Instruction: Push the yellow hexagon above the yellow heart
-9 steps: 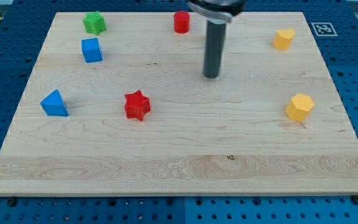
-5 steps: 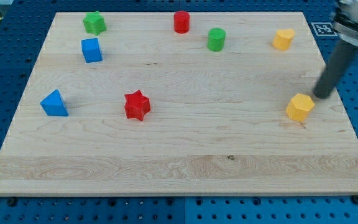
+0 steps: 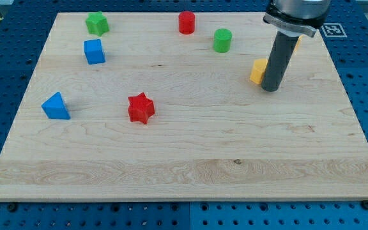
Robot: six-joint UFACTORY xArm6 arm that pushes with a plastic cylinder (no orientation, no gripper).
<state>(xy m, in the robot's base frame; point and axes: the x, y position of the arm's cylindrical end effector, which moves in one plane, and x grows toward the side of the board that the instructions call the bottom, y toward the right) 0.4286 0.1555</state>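
My tip [image 3: 270, 89] ends a straight, round rod — dark grey to black, smooth and plain, with a faint sheen along one side. Above, the rod joins a wider dark collar with a paler grey rim — its top is cut off by the view's edge.

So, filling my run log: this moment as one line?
phase: pushing | my tip: right of yellow hexagon, touching | yellow heart: hidden behind rod
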